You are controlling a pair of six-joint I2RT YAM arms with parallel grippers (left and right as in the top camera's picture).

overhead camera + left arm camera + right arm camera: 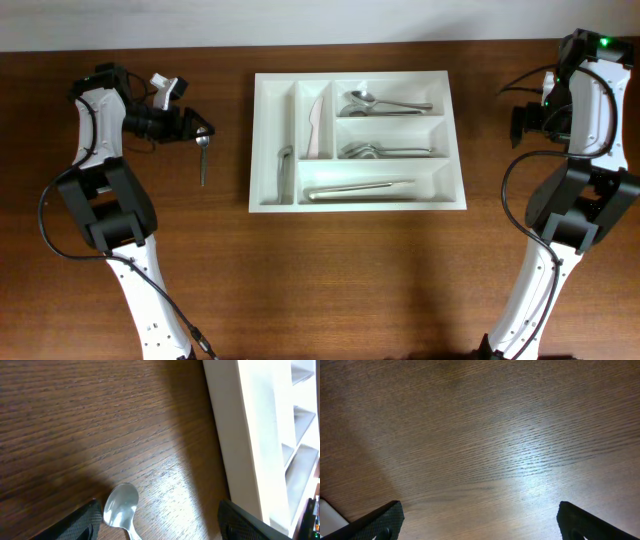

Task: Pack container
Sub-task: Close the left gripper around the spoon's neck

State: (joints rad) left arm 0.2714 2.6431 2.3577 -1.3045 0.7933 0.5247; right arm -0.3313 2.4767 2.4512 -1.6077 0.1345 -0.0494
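Dark wooden table (pixel 220 260) lies under both your arms; at its left your left gripper (pixel 165 527) stands well open, gripping nothing, with a spoon (pixel 121 506) lying on the wood between its fingers. Mid-table, right of that spoon, sits the white cutlery tray (pixel 258 140), cutlery in all five compartments. Your right gripper (pixel 480 522) hangs wide open and empty, well apart from the tray.

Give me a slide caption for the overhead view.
Open left gripper at a loose spoon beside the white cutlery tray; right gripper open, off to the side.
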